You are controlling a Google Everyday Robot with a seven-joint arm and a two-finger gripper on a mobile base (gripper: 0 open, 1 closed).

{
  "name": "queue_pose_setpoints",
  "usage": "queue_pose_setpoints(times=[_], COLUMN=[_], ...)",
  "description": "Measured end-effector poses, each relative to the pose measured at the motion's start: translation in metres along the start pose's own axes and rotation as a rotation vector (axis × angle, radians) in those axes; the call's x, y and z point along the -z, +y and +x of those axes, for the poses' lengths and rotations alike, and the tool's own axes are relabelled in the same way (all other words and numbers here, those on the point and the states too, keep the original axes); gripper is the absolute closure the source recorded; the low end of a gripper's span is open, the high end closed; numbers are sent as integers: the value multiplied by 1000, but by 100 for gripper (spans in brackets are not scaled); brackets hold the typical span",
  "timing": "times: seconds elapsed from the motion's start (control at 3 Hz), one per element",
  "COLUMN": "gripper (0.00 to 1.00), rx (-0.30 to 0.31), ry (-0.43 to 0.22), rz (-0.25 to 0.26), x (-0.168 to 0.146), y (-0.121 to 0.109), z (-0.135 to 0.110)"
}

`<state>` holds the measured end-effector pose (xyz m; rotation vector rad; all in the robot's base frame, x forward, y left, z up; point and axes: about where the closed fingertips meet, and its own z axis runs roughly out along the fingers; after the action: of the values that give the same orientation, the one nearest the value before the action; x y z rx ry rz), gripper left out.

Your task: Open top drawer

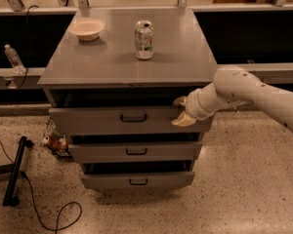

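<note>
- gripper (181, 112) is sitting centre-right, at the right end of the top drawer (97, 122) (can't tell if it's clamped or loose)
- the handle (133, 117) is lying to its left, toward frame centre

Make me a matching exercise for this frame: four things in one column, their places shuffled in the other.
1 bowl
2 can
3 tool
4 water bottle

a at the right end of the top drawer front
b on the cabinet top, back left
c left of the cabinet top, lower down
d upright on the cabinet top, near its middle

Pairs: 1-b, 2-d, 3-a, 4-c
</note>
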<state>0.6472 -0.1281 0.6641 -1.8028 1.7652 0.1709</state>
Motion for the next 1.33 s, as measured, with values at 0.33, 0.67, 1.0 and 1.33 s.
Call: queue_pose_setpoints(times=[0.33,0.67,1.0,1.33], gripper=[88,100,100,87], rx=[-8,-9,-9,-51], ry=[14,14,14,23], rz=[0,0,0,-27], x=[5,11,11,19], y=[1,-2,-2,10], z=[2,-1,-1,-1])
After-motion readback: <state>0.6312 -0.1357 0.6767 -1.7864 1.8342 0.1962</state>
